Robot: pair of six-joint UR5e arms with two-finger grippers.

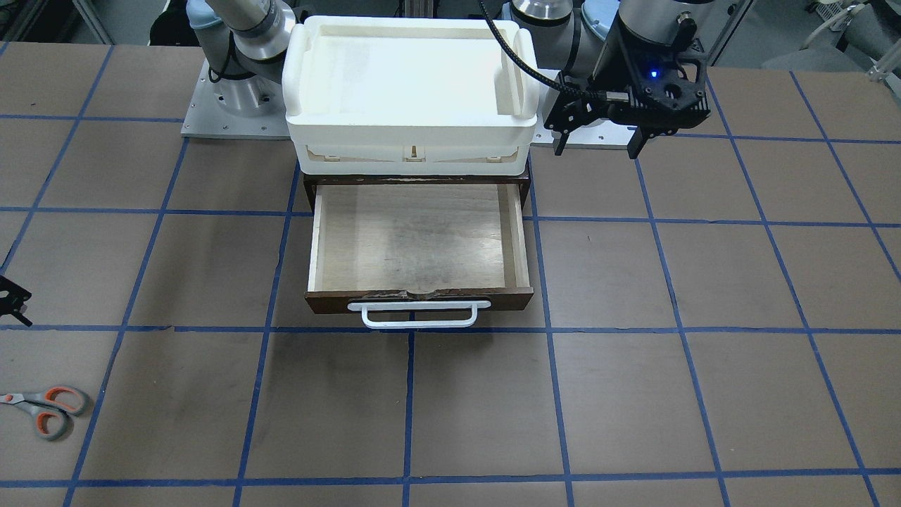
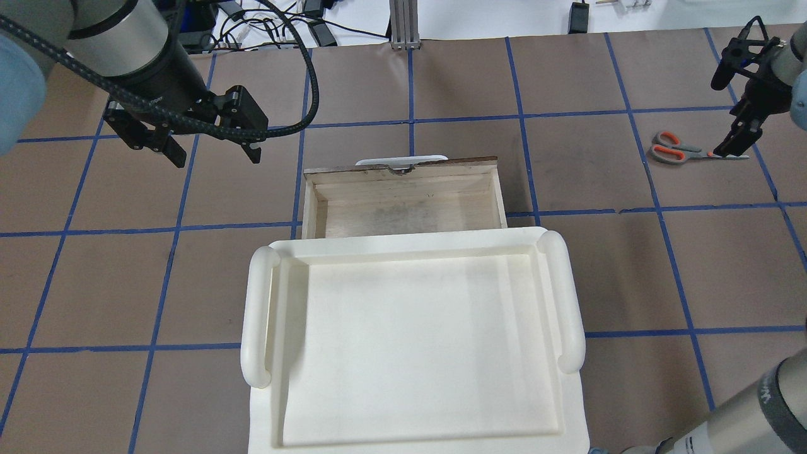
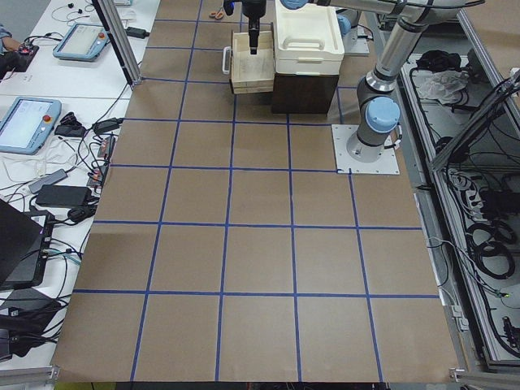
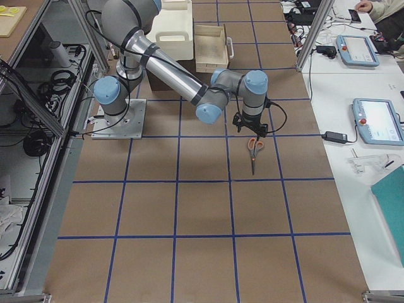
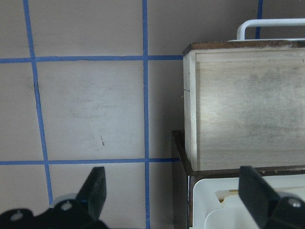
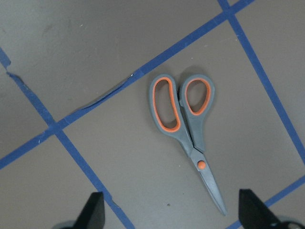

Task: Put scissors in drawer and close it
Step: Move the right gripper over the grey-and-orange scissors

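Observation:
The scissors (image 1: 46, 408) lie flat on the table mat, far to the robot's right; they also show in the overhead view (image 2: 678, 148) and the right wrist view (image 6: 188, 129). My right gripper (image 2: 725, 116) is open and hovers above the scissors, which lie between its fingers in the wrist view (image 6: 172, 210). The drawer (image 1: 422, 301) is pulled out, and its pale plywood inside is bare (image 2: 403, 173). My left gripper (image 2: 217, 159) is open and empty, and hangs above the table beside the drawer's left wall (image 5: 190, 105).
A white plastic tray (image 2: 403, 243) sits on top of the dark cabinet that holds the drawer. The drawer's white bar handle (image 1: 419, 313) points away from the robot. Blue tape lines cross the brown table mat.

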